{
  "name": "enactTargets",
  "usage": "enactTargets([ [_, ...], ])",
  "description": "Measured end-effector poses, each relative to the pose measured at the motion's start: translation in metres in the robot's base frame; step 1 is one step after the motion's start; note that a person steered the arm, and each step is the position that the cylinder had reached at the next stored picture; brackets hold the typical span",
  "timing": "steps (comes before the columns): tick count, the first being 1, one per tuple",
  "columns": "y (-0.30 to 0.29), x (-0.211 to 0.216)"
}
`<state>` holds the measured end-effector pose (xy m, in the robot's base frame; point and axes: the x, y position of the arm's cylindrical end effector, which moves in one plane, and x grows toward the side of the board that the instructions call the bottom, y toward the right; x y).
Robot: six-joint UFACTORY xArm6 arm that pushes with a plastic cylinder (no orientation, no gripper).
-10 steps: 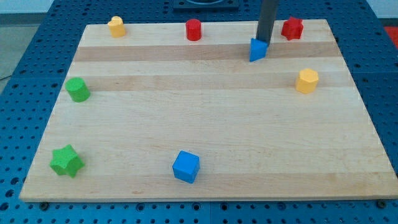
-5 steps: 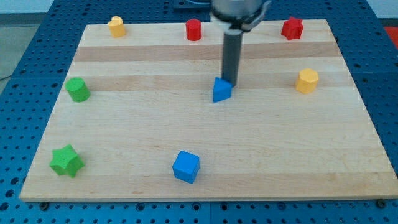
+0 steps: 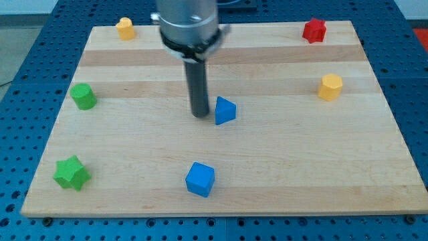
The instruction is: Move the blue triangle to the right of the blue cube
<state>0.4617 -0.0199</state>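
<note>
The blue triangle [image 3: 225, 110] lies near the middle of the wooden board [image 3: 221, 161]. The blue cube [image 3: 200, 179] sits near the view's bottom, below and a little left of the triangle. My tip [image 3: 200, 115] rests on the board just left of the blue triangle, close to its left side or touching it. The rod rises from the tip towards the view's top, with the arm's wide end above it.
A yellow block [image 3: 124, 28] at top left, a red star-like block [image 3: 314, 30] at top right, a yellow block [image 3: 330, 87] at right. A green block [image 3: 83, 96] at left and a green star [image 3: 71, 173] at bottom left. The arm hides the top middle.
The blue triangle was pushed from the top right down and left to the board's middle. My tip has gone from the triangle's upper right to its left. The arm now hides the red cylinder.
</note>
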Motion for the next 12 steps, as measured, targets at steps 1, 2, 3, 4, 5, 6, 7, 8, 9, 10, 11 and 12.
enactTargets([
  [1, 0.065, 0.026],
  [2, 0.056, 0.026],
  [3, -0.002, 0.024],
  [4, -0.022, -0.014],
  [5, 0.002, -0.028],
  [6, 0.036, -0.007],
  [7, 0.060, 0.034],
  [8, 0.046, 0.033],
  [9, 0.022, 0.001],
  [10, 0.059, -0.011],
  [11, 0.110, 0.020],
  [12, 0.144, 0.054],
])
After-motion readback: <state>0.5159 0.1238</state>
